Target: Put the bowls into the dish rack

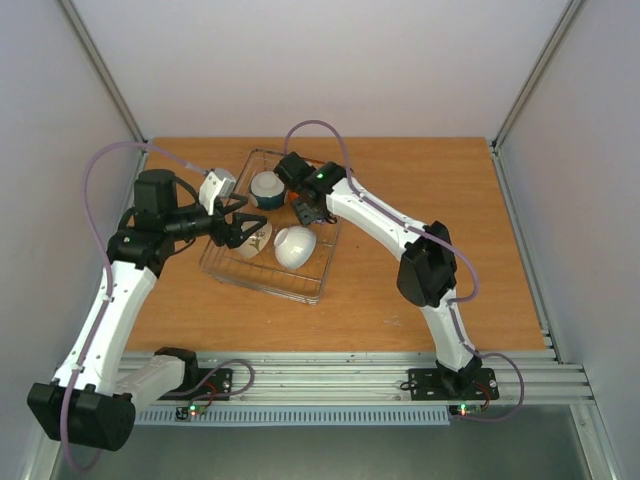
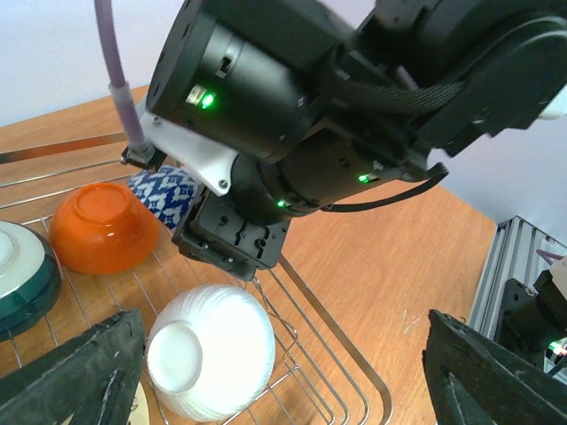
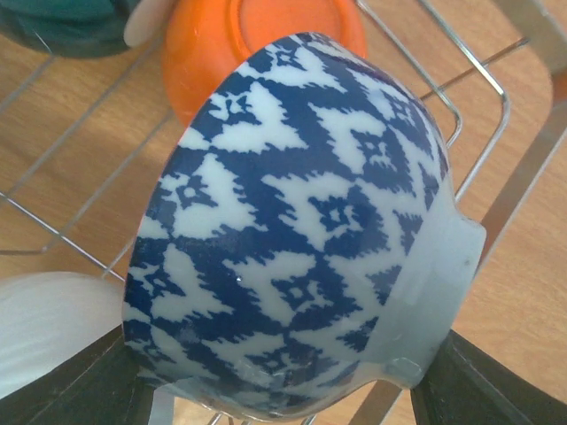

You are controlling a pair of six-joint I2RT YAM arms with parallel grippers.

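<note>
The silver wire dish rack (image 1: 312, 285) sits at the table's middle-left. Inside it are a teal-banded bowl (image 1: 266, 188), an orange bowl (image 2: 102, 226), a plain white bowl (image 1: 295, 247) lying on its side, and a sprig-motif bowl (image 1: 254, 241). My right gripper (image 1: 305, 212) is shut on a dark-blue patterned bowl (image 3: 292, 221), gripping it across its body and holding it tilted over the rack, just in front of the orange bowl (image 3: 257, 35). My left gripper (image 2: 283, 381) is open and empty, high over the rack beside the white bowl (image 2: 213, 363); in the top view it (image 1: 236, 229) is above the sprig bowl.
The wooden table (image 1: 420, 180) extends right of the rack. White enclosure walls stand on three sides. An aluminium rail (image 1: 340, 380) with the arm bases runs along the near edge. The two arms are close together over the rack.
</note>
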